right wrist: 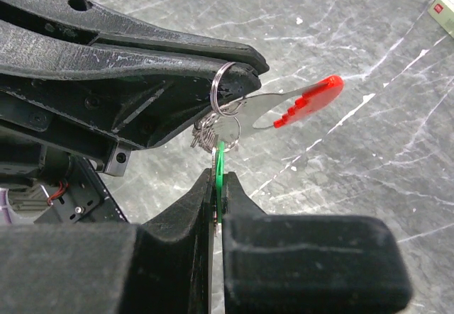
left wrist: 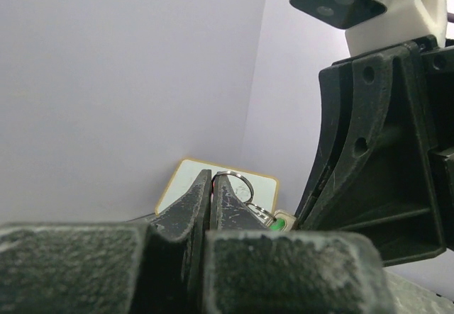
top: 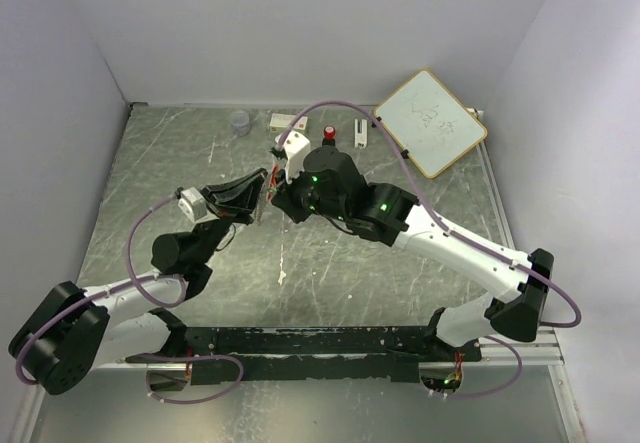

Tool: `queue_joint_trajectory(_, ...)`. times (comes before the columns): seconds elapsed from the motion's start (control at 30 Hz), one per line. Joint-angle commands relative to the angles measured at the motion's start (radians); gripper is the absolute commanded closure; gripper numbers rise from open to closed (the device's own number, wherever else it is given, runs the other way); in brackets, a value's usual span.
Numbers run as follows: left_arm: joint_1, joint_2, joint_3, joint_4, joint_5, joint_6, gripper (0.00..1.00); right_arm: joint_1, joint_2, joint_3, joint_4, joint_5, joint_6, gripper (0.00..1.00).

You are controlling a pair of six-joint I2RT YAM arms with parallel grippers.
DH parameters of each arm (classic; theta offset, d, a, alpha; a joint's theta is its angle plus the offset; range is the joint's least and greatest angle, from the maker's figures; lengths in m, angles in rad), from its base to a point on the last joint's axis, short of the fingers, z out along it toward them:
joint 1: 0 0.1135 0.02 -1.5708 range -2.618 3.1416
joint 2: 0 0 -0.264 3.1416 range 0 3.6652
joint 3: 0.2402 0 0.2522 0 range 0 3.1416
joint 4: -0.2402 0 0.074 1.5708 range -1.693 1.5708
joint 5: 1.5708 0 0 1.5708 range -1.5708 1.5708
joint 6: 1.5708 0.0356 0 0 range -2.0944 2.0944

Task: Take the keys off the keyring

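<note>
Left tool clamps keyring, right tool clamps green key, above marbled grey table between white walls.

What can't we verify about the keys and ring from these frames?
Right wrist: green key mostly buried between the fingers of the right gripper; whether it is threaded on the keyring is hidden behind the red key.
Left wrist: red key hidden behind the fingers of the left gripper; only the ring's top shows.
Top external: keys and ring too small, lost where the two grippers meet.
</note>
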State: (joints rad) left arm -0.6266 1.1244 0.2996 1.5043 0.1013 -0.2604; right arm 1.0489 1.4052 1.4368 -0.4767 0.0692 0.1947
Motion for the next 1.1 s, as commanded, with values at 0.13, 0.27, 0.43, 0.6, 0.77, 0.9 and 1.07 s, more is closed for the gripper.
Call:
queue_joint_trajectory(0.13, 0.008, -0.066, 0.01, -0.011, -0.188, 0.118, 0.93, 0.01, -0.015, 0.049, -0.101, -0.053, 0.003, 1.0)
queue_joint_trajectory(0.27, 0.007, -0.069, 0.022, -0.048, -0.227, 0.159, 0.93, 0.01, -0.009, 0.071, -0.125, -0.049, 0.002, 1.0)
queue_joint_trajectory(0.43, 0.008, -0.07, 0.03, -0.087, -0.289, 0.204, 0.93, 0.012, -0.011, 0.102, -0.155, -0.044, -0.001, 1.0)
queue_joint_trajectory(0.6, 0.008, -0.069, 0.029, -0.136, -0.352, 0.247, 0.93, 0.011, -0.029, 0.133, -0.172, -0.05, -0.006, 1.0)
queue_joint_trajectory(0.77, 0.007, -0.064, 0.025, -0.155, -0.39, 0.281, 0.93, 0.012, -0.045, 0.163, -0.186, -0.042, -0.017, 1.0)
queue_joint_trajectory(0.9, 0.007, -0.065, 0.026, -0.18, -0.404, 0.304, 0.93, 0.011, -0.052, 0.189, -0.209, -0.016, -0.029, 1.0)
queue_joint_trajectory(1.07, 0.007, -0.073, 0.018, -0.201, -0.389, 0.305, 0.93, 0.012, -0.05, 0.227, -0.22, 0.014, -0.048, 1.0)
